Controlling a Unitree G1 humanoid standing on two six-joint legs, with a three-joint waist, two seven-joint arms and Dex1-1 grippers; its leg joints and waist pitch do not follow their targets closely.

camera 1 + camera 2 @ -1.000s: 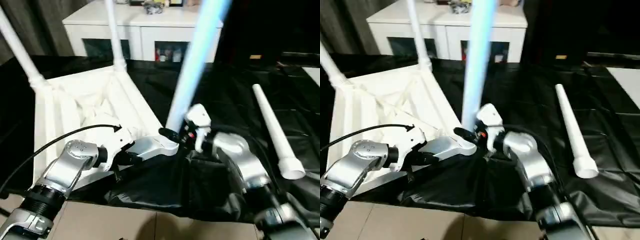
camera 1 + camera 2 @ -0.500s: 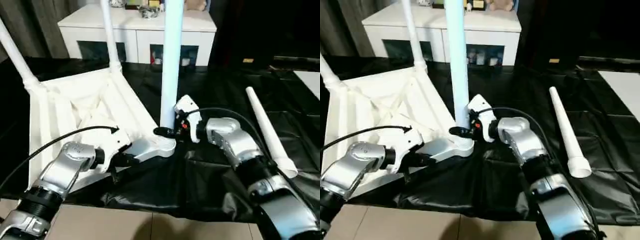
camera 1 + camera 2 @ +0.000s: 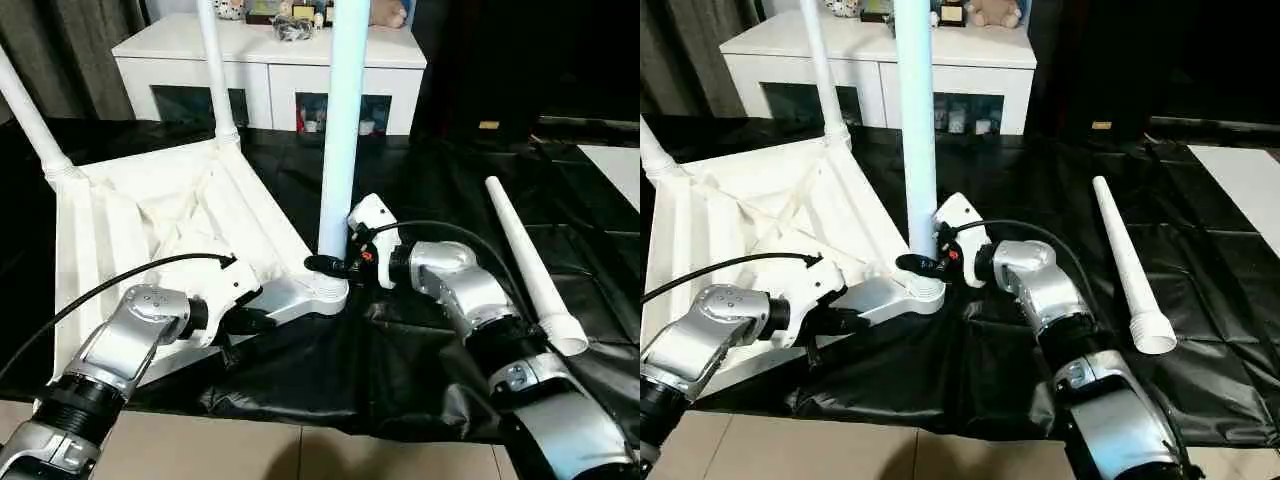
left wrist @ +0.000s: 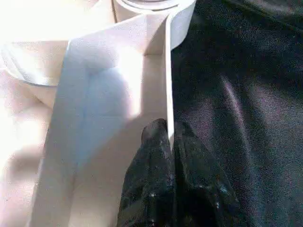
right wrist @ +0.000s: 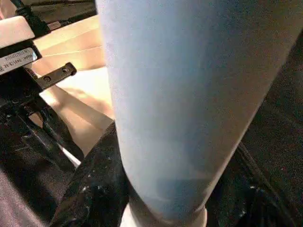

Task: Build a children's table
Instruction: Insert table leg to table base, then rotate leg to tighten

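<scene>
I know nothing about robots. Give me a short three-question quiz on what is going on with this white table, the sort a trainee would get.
1. True or false: the loose leg lying on the black cover is already fitted to the table top.
2. Which gripper is closed on the upright leg in the near corner socket?
A. left gripper
B. right gripper
3. Fill in: the left gripper's jaws pinch the thin ______ of the table top.

Key:
1. False: it lies apart, to the robot's right.
2. B: it grips the leg just above the socket.
3. Edge wall, near that corner socket.
</scene>
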